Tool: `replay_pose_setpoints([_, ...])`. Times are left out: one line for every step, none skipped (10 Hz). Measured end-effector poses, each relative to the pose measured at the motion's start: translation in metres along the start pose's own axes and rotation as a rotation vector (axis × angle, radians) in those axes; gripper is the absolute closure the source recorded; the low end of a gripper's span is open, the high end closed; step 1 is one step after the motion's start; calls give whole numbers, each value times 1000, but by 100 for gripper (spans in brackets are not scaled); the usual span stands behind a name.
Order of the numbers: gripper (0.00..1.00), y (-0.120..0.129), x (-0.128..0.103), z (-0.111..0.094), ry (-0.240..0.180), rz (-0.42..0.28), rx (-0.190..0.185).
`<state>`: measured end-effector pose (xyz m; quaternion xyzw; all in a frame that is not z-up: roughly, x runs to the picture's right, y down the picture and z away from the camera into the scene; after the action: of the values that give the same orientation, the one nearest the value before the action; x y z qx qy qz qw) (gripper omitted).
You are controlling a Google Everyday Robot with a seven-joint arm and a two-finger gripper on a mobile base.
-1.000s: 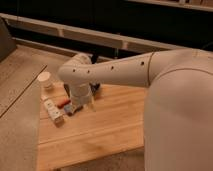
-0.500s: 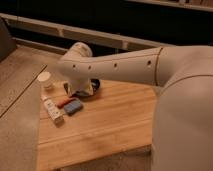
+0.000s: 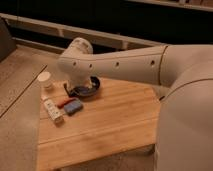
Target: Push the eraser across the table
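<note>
Centre left of frame, on the bench: end effector at the left rim of a bowl. Just below the bowl, the eraser; left of that, a box; above the box, near the bench's upper-left corner, a cup.

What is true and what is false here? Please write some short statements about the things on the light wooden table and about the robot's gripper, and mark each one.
1. The blue rectangular block lies on the light wooden plank-striped table. True.
2. The small white cup stands at the table's right edge. False: it stands by the far left corner.
3. The gripper at the end of the white arm is over the far left part of the table, next to a dark round dish. True.
4. The white oblong box lies on the grey speckled counter. False: it lies on the table, near its left edge.
</note>
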<state>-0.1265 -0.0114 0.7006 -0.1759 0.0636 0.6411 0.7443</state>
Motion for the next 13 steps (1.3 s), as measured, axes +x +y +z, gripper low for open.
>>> replay_pose_setpoints([35, 0, 0, 0, 1, -1, 0])
replay_pose_setpoints([36, 0, 0, 1, 4, -5, 2])
replay_pose_setpoints([45, -1, 0, 4, 16, -24, 9])
replay_pose_setpoints([53, -1, -3, 9, 31, -49, 17])
replay_pose_setpoints([65, 3, -9, 23, 66, -101, 25])
replay_pose_setpoints([70, 5, -14, 31, 85, -125, 26])
replay_pose_setpoints([84, 9, -29, 55, 127, -171, 24])
replay_pose_setpoints([88, 9, -38, 67, 147, -188, 26])
replay_pose_setpoints([88, 9, -43, 75, 156, -199, 25])
replay_pose_setpoints([88, 9, -45, 79, 163, -203, 23])
replay_pose_setpoints([88, 9, -45, 78, 162, -203, 24])
replay_pose_setpoints([88, 7, -45, 79, 164, -203, 25])
replay_pose_setpoints([88, 3, -42, 84, 182, -203, 27])
